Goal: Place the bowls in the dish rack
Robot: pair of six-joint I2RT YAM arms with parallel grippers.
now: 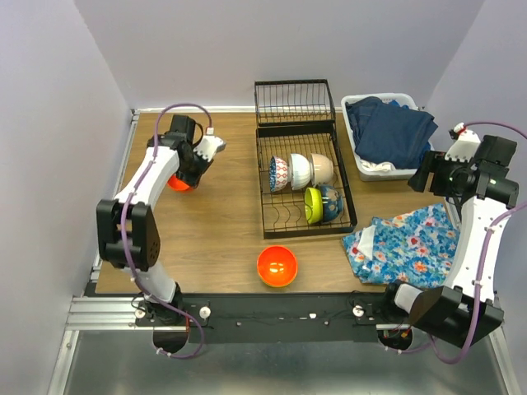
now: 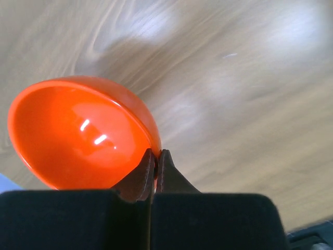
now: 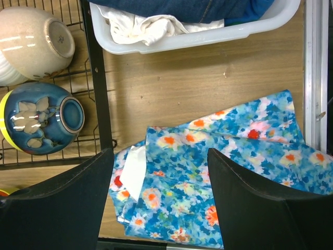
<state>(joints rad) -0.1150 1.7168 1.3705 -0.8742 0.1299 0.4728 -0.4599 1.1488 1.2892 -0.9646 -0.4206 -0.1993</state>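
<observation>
On the brown wooden table (image 1: 222,222), the left gripper (image 2: 155,158) is squeezed tight on the rim of an orange bowl (image 2: 78,135), which looks tipped up, maybe just off the wood. The right gripper (image 3: 160,155) is spread wide and holds nothing, over a flowery blue cloth (image 3: 234,156). Five bowls (image 1: 300,172) stand in the dish rack (image 1: 262,189) in the middle, and a second orange bowl (image 1: 277,265) sits near the front edge.

On my right wrist feed the right gripper (image 3: 160,156) is spread wide, its 2 black fingers (image 3: 62,203) framing a blue floral cloth (image 3: 234,172) lying just right of the dish rack (image 3: 96,78). Inside the rack 5 bowls stand on edge, among them a cream bowl (image 3: 31,44) and a blue bowl (image 3: 44,125) next to a yellow-green one. A white tub (image 3: 208,34) of clothes also sits right of the rack.
</observation>
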